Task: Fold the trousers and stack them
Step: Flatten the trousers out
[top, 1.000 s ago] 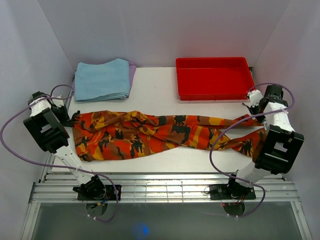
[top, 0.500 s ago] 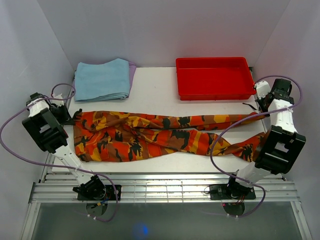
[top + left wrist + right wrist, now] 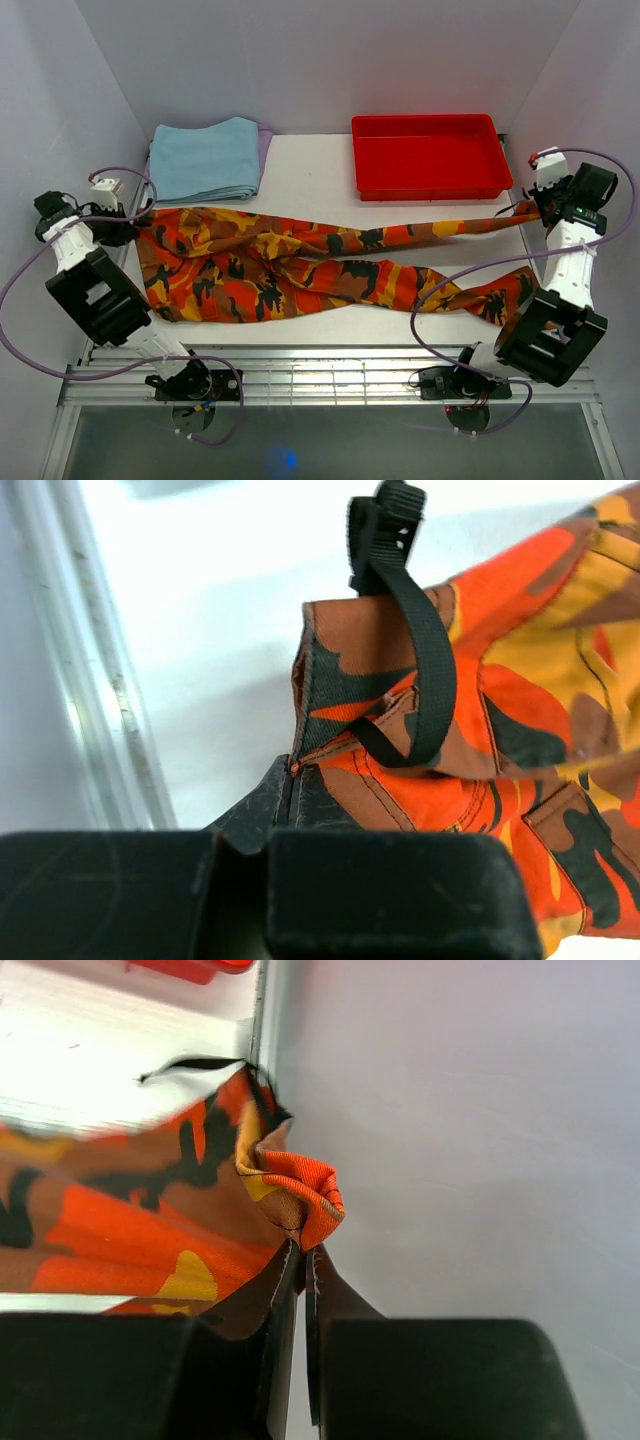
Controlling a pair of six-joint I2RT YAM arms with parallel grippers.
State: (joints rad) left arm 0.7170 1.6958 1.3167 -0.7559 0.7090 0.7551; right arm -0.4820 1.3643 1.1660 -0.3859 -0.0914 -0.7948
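Note:
The camouflage trousers lie stretched across the white table from left to right. My left gripper is shut on the waistband corner at the far left; the left wrist view shows the waistband with a black belt loop above my shut fingers. My right gripper is shut on a leg hem at the far right, lifted off the table; the right wrist view shows the bunched hem pinched between the fingertips. The other leg end lies near the right arm.
A folded light blue cloth lies at the back left. A red plastic tray stands at the back right. Grey walls close in on both sides. Purple cables loop around both arms.
Both grippers have moved outward and back, pulling the trousers taut. The upper leg has stretched straight toward the right wall and the waistband has shifted left.

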